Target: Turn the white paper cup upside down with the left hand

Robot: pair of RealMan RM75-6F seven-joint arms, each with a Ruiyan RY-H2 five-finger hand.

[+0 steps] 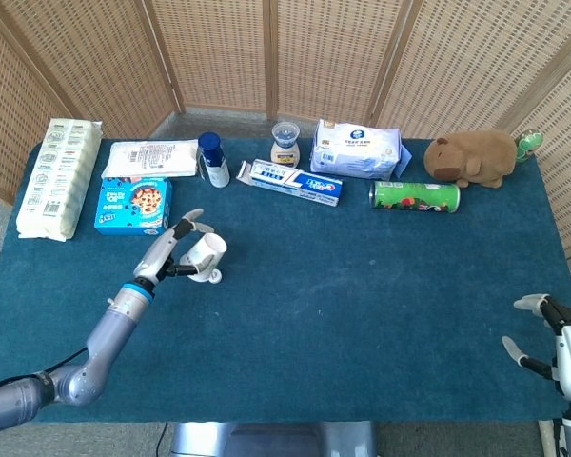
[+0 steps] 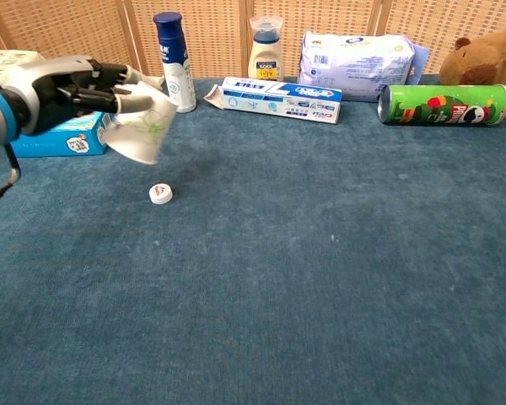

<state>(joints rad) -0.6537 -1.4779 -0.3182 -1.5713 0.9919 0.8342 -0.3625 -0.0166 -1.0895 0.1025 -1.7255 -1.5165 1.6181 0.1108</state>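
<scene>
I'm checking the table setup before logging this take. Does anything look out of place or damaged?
Two small things. A loose white cap lies alone on the blue cloth, below the paper cup held by the left hand. The toothpaste box has its left end flap torn open.

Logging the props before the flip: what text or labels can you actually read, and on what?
None reads with certainty.
Toothpaste box: blue lettering, blurred.
Green can: logo, illegible.
Wipes pack: print too small.
Blue cookie box: blurred.
White paper cup in left hand: green pattern, no words.
</scene>
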